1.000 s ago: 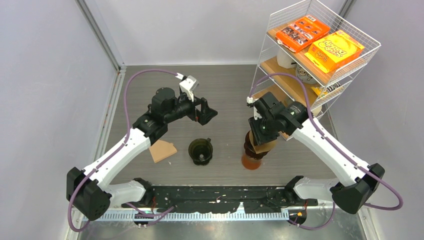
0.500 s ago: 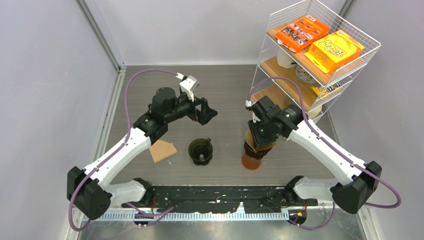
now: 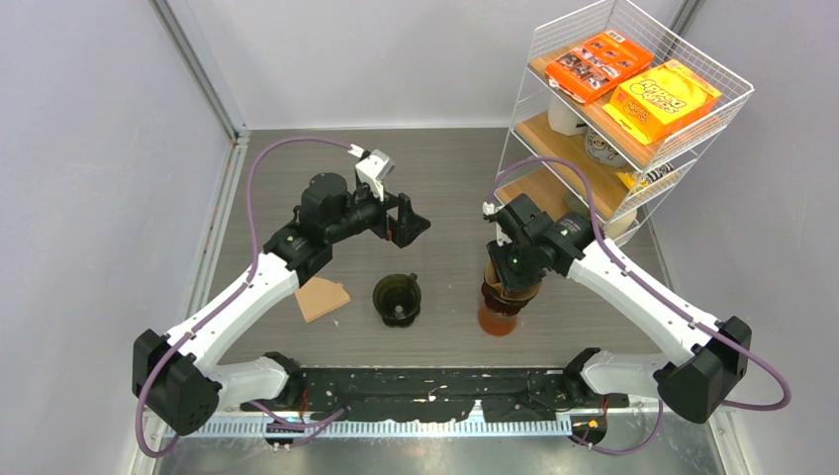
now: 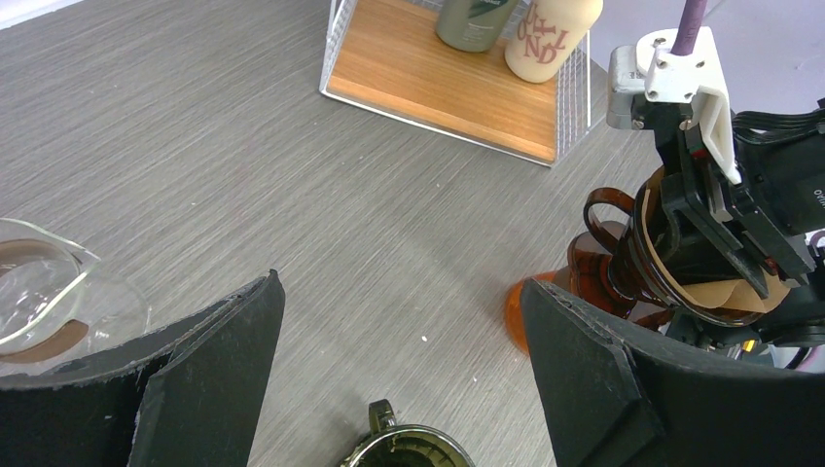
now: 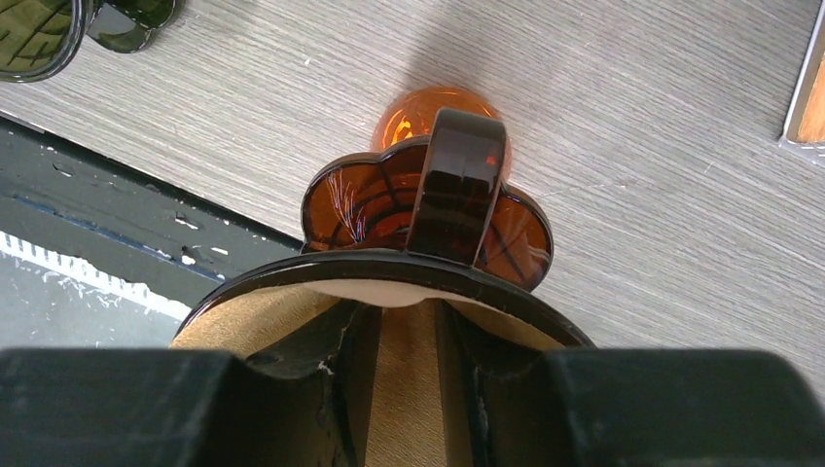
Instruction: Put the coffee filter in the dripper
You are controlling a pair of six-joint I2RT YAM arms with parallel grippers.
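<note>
Directly below the right gripper (image 5: 405,326) sits the amber dripper (image 5: 457,185), its handle pointing away from the wrist. The tan coffee filter (image 5: 253,326) lies inside the bowl, around the narrow-set fingers; whether they pinch it is unclear. The left gripper (image 4: 401,292) hangs wide, well apart.

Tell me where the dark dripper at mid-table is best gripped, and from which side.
Probably its small handle, pinched from above: the dark dripper stands upright, mouth up, and the handle juts from the rim on the far side, nearest the open left gripper.
</note>
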